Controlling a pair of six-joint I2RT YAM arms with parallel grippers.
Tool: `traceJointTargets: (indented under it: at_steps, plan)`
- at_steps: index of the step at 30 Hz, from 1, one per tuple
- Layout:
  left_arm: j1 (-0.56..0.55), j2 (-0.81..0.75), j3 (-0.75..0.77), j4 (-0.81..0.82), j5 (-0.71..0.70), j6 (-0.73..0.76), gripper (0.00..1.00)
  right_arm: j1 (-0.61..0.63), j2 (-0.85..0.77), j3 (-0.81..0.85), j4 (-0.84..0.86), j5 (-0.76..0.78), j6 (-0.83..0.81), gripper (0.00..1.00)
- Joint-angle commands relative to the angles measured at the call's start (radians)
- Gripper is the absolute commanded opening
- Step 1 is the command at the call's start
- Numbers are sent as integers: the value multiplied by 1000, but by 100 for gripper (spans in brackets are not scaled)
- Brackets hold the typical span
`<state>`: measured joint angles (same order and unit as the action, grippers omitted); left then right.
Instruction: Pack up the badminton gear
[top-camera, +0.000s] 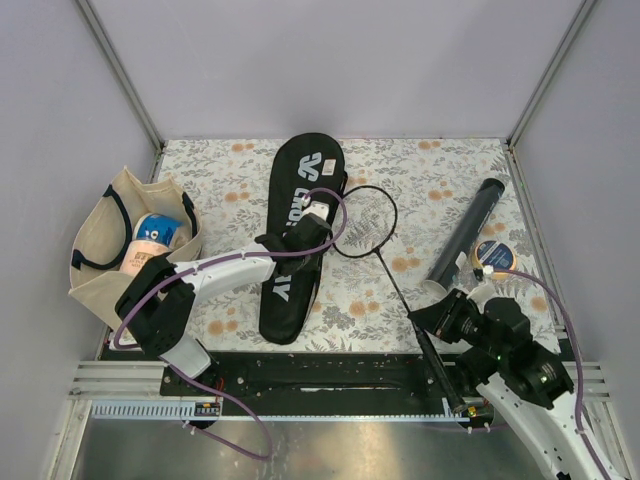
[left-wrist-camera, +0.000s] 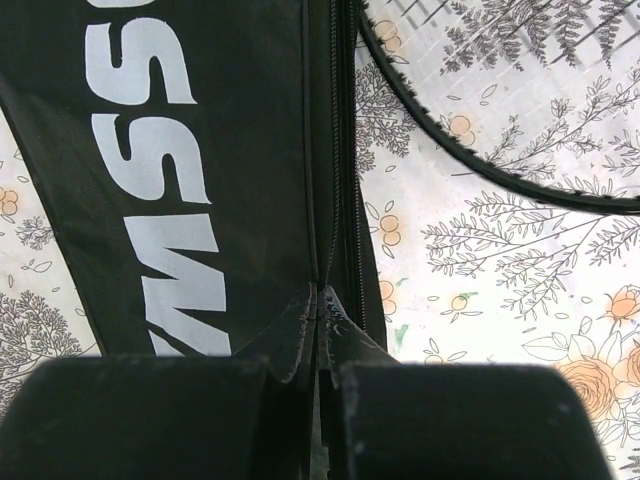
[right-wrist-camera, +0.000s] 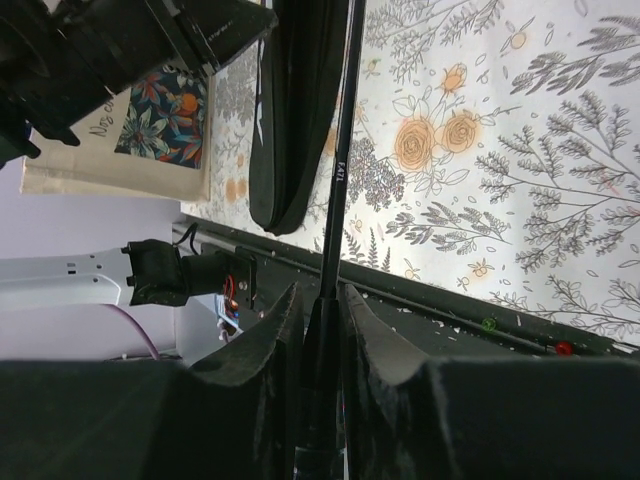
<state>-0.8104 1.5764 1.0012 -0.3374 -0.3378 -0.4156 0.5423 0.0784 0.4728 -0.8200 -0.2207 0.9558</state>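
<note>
Cover (top-camera: 305, 170): large, black, racquet-shaped, with white lettering. It lies flat on the floral table mat (top-camera: 450, 170), running from the far edge toward the arm bases.
Racquet (right-wrist-camera: 338, 172): thin and black. Its round head is held above the mat just right of the cover, its rim touching or overlapping the cover's edge. The shaft runs diagonally toward the near right corner.
Left gripper (left-wrist-camera: 321, 310): reaches over the cover's right edge. The jaws are pinched together on the zip seam, and fabric bunches up between the fingers (left-wrist-camera: 290, 340).
Right gripper (right-wrist-camera: 320, 300): sits at the near right. The jaws are drawn in tight against the racquet's shaft near the handle, which passes straight between them.
Tube (top-camera: 467, 232): long, black and cylindrical. It lies on the mat to the right of the racquet, angled, with one end toward the right arm.
Tape roll (top-camera: 492, 254): round with a blue centre, just beside the tube's right side.
Tote bag (top-camera: 100, 270): beige with dark handles. It stands open at the left edge, well apart from the cover, with items inside.
</note>
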Motion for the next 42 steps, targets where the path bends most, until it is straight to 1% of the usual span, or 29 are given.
traceJointTargets:
  at_steps: [1,12,14,17,21,24,30,34,37,40,41,42]
  plan:
    - [2,-10,47,48,-37,-6,0,-1,-12,101,-39,93,-63,0]
    - [4,-15,53,47,-41,-12,0,-1,-37,92,-39,58,-31,0]
    - [2,-16,54,46,-40,-14,0,-1,-32,73,-16,37,-16,0]
    - [4,-24,54,44,-35,-14,0,-1,-28,23,60,-51,32,0]
    - [2,-38,47,55,-17,-15,0,-2,-9,-28,165,-126,64,0]
    - [4,-50,31,75,9,-8,0,-1,-25,-82,269,-164,128,0]
    - [4,-76,4,103,59,-8,0,-1,-16,-186,430,-160,167,0]
    - [2,-96,-10,106,108,-49,0,-1,14,-218,507,-73,126,0]
    - [1,-108,-12,86,123,-72,0,-1,81,-226,582,-39,95,0]
    - [-7,-105,-9,54,96,-46,0,-1,158,-241,669,-55,93,0]
    - [-12,-102,-7,38,77,-35,9,-1,181,-247,699,-63,100,0]
    - [-15,-98,-4,23,57,-28,20,1,198,-255,726,-69,103,0]
